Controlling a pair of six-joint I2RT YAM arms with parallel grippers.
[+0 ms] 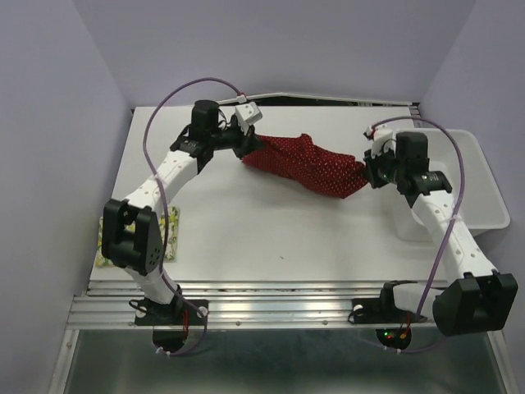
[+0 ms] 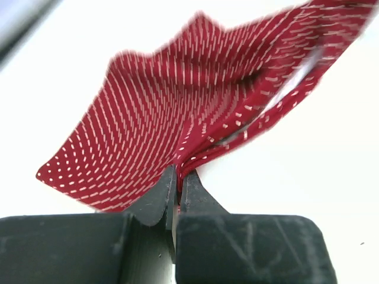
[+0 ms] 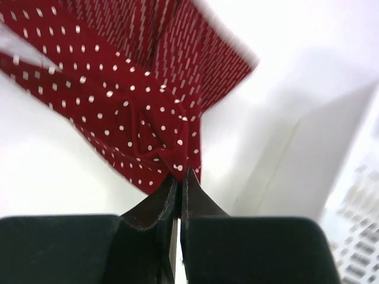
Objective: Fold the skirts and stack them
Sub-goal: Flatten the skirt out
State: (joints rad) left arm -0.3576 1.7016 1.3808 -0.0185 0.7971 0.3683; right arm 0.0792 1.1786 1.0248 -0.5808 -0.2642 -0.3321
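The dark red polka-dot skirt [image 1: 308, 164] hangs stretched between both grippers above the far part of the table. My left gripper [image 1: 248, 141] is shut on its left end, seen up close as a pinched edge of the red skirt [image 2: 172, 112] between the left gripper [image 2: 177, 177] jaws. My right gripper [image 1: 367, 174] is shut on the right end, where the red skirt [image 3: 130, 100] bunches at the right gripper [image 3: 180, 171]. The lemon-print skirt [image 1: 174, 234] lies at the table's left edge, mostly hidden under the left arm.
A white plastic bin [image 1: 480, 189] stands at the right side of the table, right beside my right arm; its wall [image 3: 355, 195] shows in the right wrist view. The white table [image 1: 279, 238] has a metal rail along its near edge.
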